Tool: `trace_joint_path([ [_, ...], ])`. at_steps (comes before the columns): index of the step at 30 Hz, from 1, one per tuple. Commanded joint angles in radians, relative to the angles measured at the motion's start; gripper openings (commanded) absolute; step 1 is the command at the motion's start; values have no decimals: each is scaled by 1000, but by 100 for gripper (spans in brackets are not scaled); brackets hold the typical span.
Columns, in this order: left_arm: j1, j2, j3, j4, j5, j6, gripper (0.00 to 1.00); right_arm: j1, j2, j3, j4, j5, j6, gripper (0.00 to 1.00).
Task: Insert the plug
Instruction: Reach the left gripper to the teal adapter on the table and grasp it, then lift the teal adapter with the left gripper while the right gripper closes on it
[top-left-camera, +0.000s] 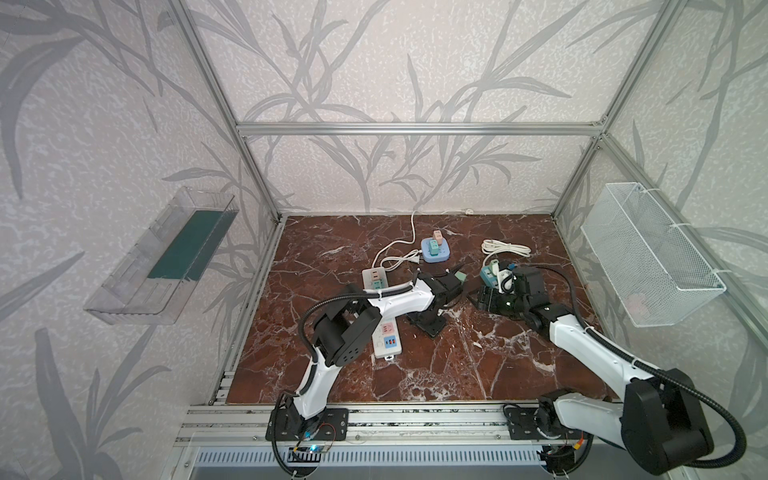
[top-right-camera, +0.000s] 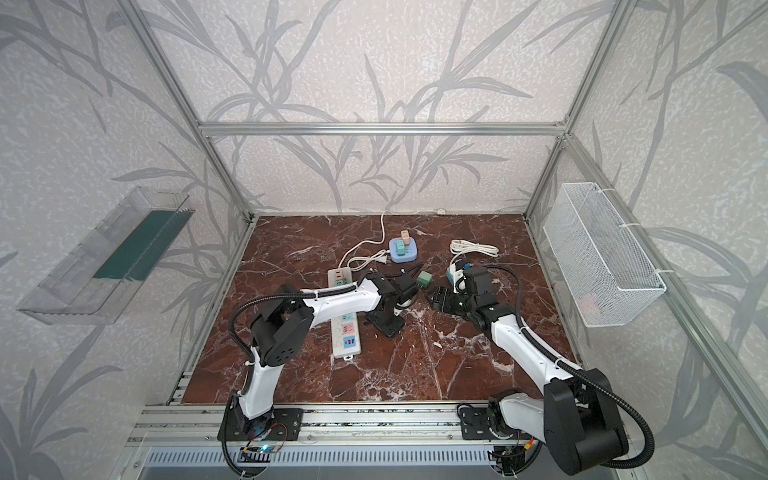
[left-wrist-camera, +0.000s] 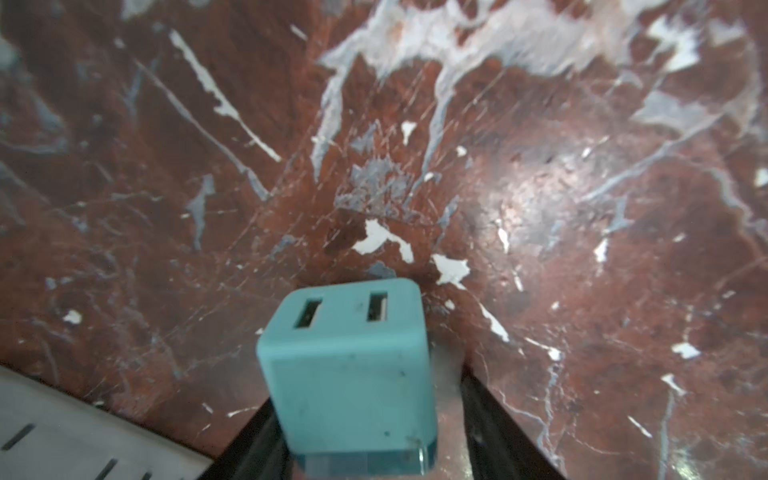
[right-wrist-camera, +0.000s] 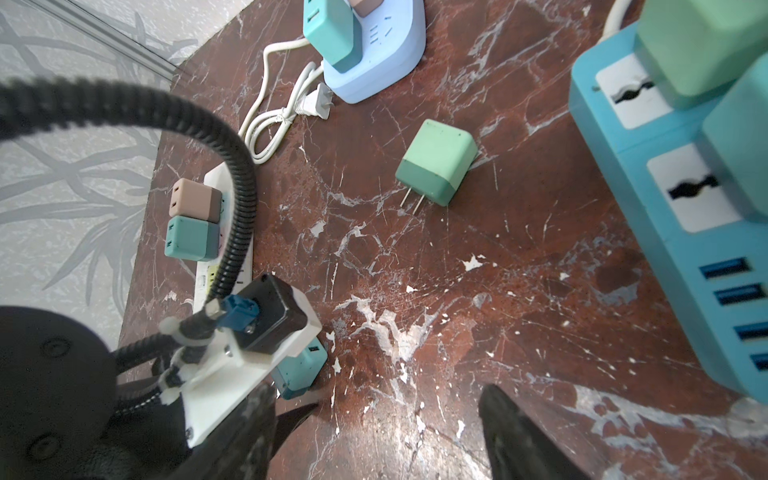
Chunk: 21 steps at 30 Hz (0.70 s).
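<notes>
Left gripper (left-wrist-camera: 365, 428): closing on the teal plug (left-wrist-camera: 349, 374), over the marble table (left-wrist-camera: 166, 187).
Teal plug: resting at mid-table between the two arms; its two slots are in view of the left wrist camera.
Right gripper (right-wrist-camera: 399, 415): fingers apart, nothing between them, beside the blue power strip (right-wrist-camera: 665, 199).
Green plug (right-wrist-camera: 436, 166): lying on the table, prongs bare.
White power strip (top-left-camera: 388, 343): partly under the left arm.

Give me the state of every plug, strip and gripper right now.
left gripper: closing on teal plug.
teal plug: on the table, not inserted.
right gripper: open, empty.
mint plug: lying loose on the table, prongs bare.
white strip: two plugs seated.
round blue hub: two plugs seated.
white cord plug: lying unplugged on table.
blue strip: two plugs seated.
</notes>
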Motion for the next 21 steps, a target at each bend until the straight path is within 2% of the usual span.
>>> trace_joint_path([
  [1,6,-1,20,10,-3,0,60,-6,7,-3,-19,-14,-20,77],
  [6,7,-2,10,34,1,9,55,-6,24,1,-14,-51,-8,77],
  [10,7,-17,2,44,19,20,41,-6,12,2,1,-50,13,76],
  [12,7,-41,-15,72,34,23,38,-5,-1,8,-7,-41,16,75],
  [19,6,-236,-178,332,194,51,32,-6,-82,-1,-74,37,18,71],
  [21,6,-288,-223,405,201,63,29,-5,-117,-16,-81,52,24,70],
])
